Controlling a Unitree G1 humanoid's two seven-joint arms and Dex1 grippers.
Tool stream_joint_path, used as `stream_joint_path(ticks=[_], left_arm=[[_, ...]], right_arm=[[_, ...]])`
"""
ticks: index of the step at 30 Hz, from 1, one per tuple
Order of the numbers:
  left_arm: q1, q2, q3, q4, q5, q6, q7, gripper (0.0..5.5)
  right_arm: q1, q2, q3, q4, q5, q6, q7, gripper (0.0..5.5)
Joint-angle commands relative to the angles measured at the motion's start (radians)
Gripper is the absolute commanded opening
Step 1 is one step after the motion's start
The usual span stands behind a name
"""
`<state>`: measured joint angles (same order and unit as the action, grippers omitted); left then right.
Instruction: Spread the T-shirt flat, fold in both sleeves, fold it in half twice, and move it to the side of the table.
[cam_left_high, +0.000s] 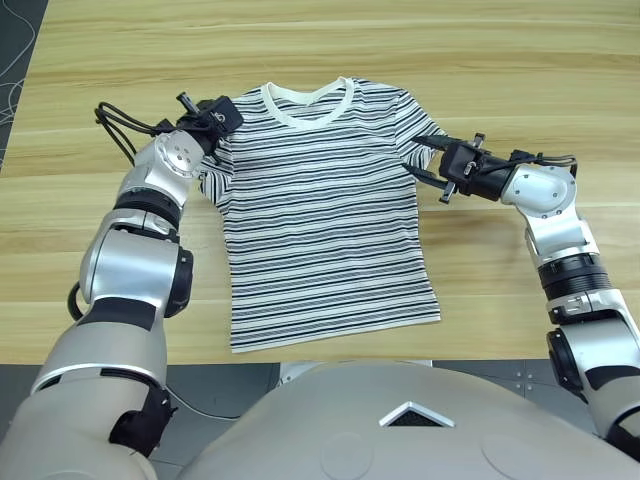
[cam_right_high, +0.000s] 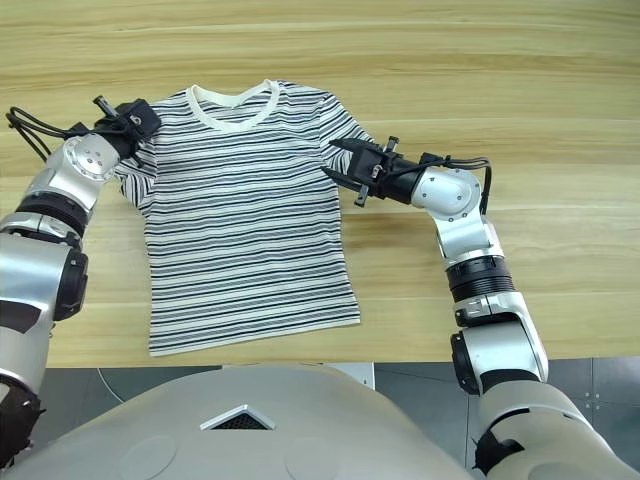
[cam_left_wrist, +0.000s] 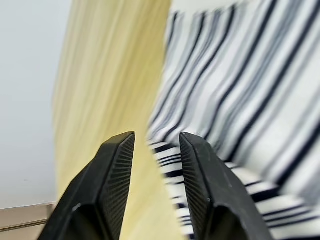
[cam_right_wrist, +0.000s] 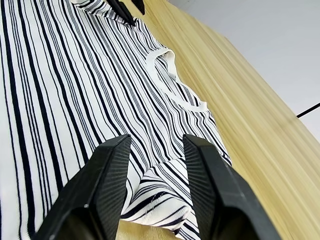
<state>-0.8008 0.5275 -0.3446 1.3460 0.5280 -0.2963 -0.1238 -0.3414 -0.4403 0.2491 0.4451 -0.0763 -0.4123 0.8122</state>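
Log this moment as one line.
shirt flat on table | left end effector open at left sleeve | right end effector open at right sleeve

T-shirt (cam_left_high: 320, 210): white with dark horizontal stripes, plain cream ribbed collar (cam_left_high: 308, 105). Lies spread front-up on wooden desk (cam_left_high: 500, 60), body flat, mostly smooth, slight ripples. Collar toward far side, hem (cam_left_high: 335, 330) just at near desk edge, slightly askew. Short sleeves not folded in: left sleeve (cam_left_high: 215, 185) bunched against body edge, right sleeve (cam_right_wrist: 165, 200) rumpled, edge curled up off desk. Shirt unfolded, in middle of desk.
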Motion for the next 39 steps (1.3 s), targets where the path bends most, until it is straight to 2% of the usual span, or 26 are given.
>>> stream_joint_path(ticks=[1, 4, 5, 6, 7, 10, 13, 15, 25, 32, 39], left_arm=[[-0.066, 0.071, -0.072, -0.001, 0.100, 0.008, 0.108, 1.66], [-0.093, 0.110, -0.133, -0.003, 0.181, 0.029, 0.201, 1.66], [-0.098, 0.118, -0.134, -0.004, 0.186, 0.036, 0.219, 1.66], [-0.089, 0.122, -0.085, -0.005, 0.133, 0.026, 0.193, 1.66], [-0.077, 0.116, -0.014, -0.005, 0.053, 0.013, 0.139, 1.66], [-0.014, 0.055, 0.342, -0.019, -0.365, 0.085, -0.227, 1.66], [0.018, 0.021, 0.543, -0.043, -0.609, 0.282, -0.410, 1.66], [0.060, 0.008, 0.608, -0.087, -0.701, 0.402, -0.457, 1.66], [0.343, -0.001, 0.663, -0.434, -0.784, 0.745, -0.329, 1.66], [0.545, -0.073, 0.681, -0.869, -0.906, 1.047, -0.288, 1.66], [0.578, -0.120, 0.705, -0.968, -0.972, 1.152, -0.250, 1.66]], right_arm=[[-0.019, 0.011, 0.007, 0.004, -0.007, -0.011, -0.008, 1.91], [-0.012, 0.016, 0.009, 0.008, -0.010, -0.014, -0.015, 1.91], [-0.006, 0.018, 0.010, 0.008, -0.011, -0.016, -0.019, 1.91], [-0.003, 0.019, 0.010, 0.008, -0.010, -0.019, -0.023, 1.91], [-0.001, 0.020, 0.009, 0.007, -0.010, -0.022, -0.028, 1.91], [0.004, 0.018, 0.002, 0.007, -0.008, -0.028, -0.040, 1.91], [0.009, 0.015, -0.002, 0.008, -0.007, -0.030, -0.049, 1.91], [0.011, 0.016, -0.002, 0.010, -0.006, -0.032, -0.053, 1.91], [0.006, 0.010, -0.006, 0.008, -0.001, -0.032, -0.053, 1.91], [0.011, 0.017, -0.005, 0.008, 0.002, -0.023, -0.056, 1.91], [0.006, 0.021, -0.004, 0.014, 0.000, -0.020, -0.056, 1.91]])
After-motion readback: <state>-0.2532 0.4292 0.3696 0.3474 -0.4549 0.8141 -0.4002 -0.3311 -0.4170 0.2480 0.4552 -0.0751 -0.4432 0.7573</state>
